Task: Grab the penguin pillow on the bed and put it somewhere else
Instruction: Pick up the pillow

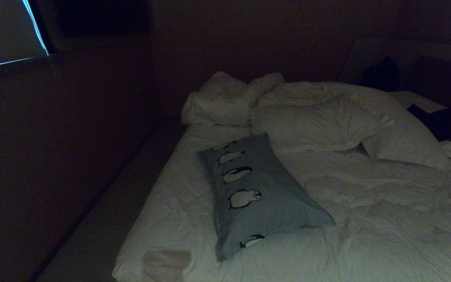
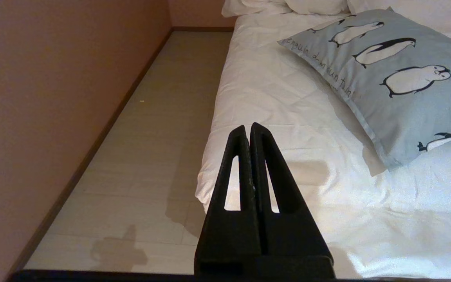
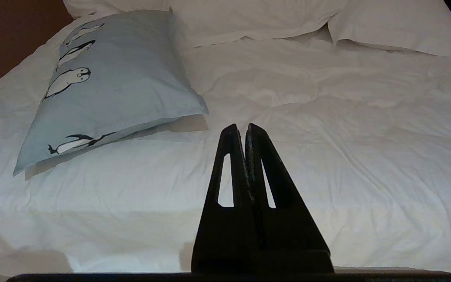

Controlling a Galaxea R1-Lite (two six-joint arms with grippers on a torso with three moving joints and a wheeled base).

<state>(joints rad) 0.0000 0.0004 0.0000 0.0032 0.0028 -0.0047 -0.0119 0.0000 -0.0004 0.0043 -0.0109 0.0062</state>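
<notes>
One large bed [image 1: 366, 219] fills most of the head view, covered in wrinkled white bedding that runs from the near edge back toward a dark wall. Along its left side lies a strip of pale floor [image 2: 143, 156], bounded by a plain reddish-brown wall [image 2: 53, 98] with a dark skirting line at its foot. At the far end of the mattress a rumpled white duvet [image 1: 319, 117] is heaped up, and beside it, toward the left corner, sits a crumpled white pillow [image 1: 221, 102].

Next in size comes the penguin pillow [image 1: 257, 196], a light blue-grey rectangle lying flat on the bedding near the bed's left edge, its long side running from the near edge toward the duvet heap. A row of black-and-white penguins runs down it, and the left wrist view shows a line of dark script along one long edge. Nothing touches it but the bedding beneath.

Smallest are the two black pincers, neither visible from the head camera. The left gripper [image 2: 248, 127] hangs over the near left corner of the bed, its fingers pressed together and empty, well apart from the pillow. The right gripper [image 3: 240, 128] hovers above the bare bedding to the right of the pillow's near end, fingers likewise together, holding nothing.
</notes>
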